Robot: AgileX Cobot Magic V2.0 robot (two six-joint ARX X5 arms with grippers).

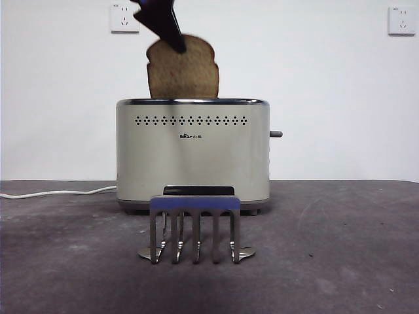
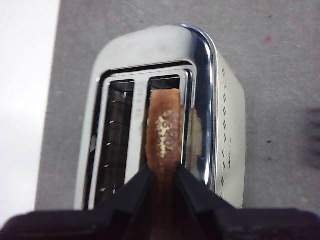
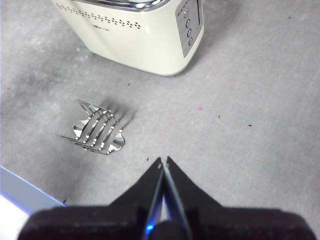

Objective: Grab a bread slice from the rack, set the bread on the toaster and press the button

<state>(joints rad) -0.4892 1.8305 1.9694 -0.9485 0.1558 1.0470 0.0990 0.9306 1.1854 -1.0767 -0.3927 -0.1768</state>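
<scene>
My left gripper [image 1: 175,40] is shut on the slice of bread [image 1: 183,69] and holds it upright by its domed top, its lower part inside a slot of the cream toaster [image 1: 193,154]. In the left wrist view the bread's brown crust [image 2: 164,130] stands in the slot nearer the dotted side, with my left gripper [image 2: 162,175] clamped on it. The button [image 1: 275,134] sticks out from the toaster's right side. The silver rack [image 1: 194,229] stands empty in front of the toaster. My right gripper [image 3: 163,162] is shut and empty, above the table away from the rack [image 3: 97,132] and toaster [image 3: 135,30].
A white cable [image 1: 55,193] runs left from the toaster along the table. Two wall sockets [image 1: 124,18] sit on the white wall behind. The toaster's end panel with round buttons [image 3: 188,30] shows in the right wrist view.
</scene>
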